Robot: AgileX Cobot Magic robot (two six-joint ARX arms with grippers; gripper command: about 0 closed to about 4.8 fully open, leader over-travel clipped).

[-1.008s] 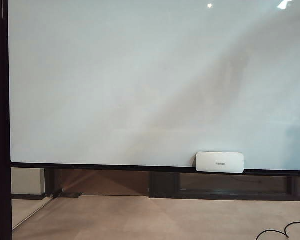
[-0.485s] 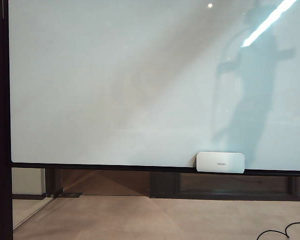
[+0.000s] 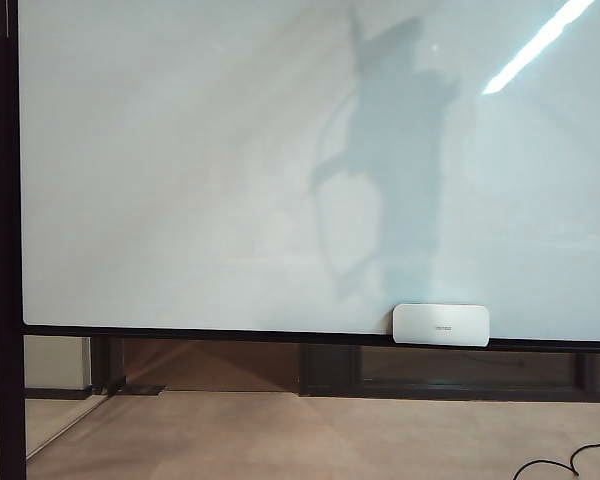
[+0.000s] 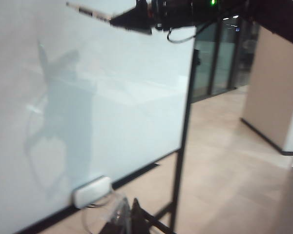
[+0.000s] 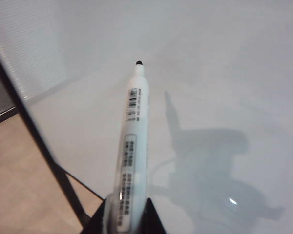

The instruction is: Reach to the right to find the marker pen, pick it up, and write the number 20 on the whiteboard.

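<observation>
Marker pen point(image 5: 133, 146), white-barrelled with a barcode and small print, sits clamped between the closed fingers of the right gripper point(image 5: 122, 214). Its long axis runs straight out from the gripper, and its uncapped black tip leads toward the whiteboard point(image 5: 224, 73), well short of the glossy surface. Only the dark finger ends show in the right wrist view, and the pen's rear end is hidden between them. In the left wrist view the same pen point(image 4: 88, 10) appears high up as a thin, blurred bar sticking out of the dark right gripper point(image 4: 132, 19) in front of the whiteboard point(image 4: 112, 97).

The left gripper point(image 4: 122, 219) is cut off at the edge of its own view; clear and dark parts show, and it is closed.

In the exterior view neither arm is visible, only a grey shadow with a looping cable on the whiteboard point(image 3: 180, 180), which carries no writing. A small white block point(image 3: 441, 325) rests on the black frame point(image 3: 5, 250) at the board's lower edge. The print on it is too small to read.
</observation>
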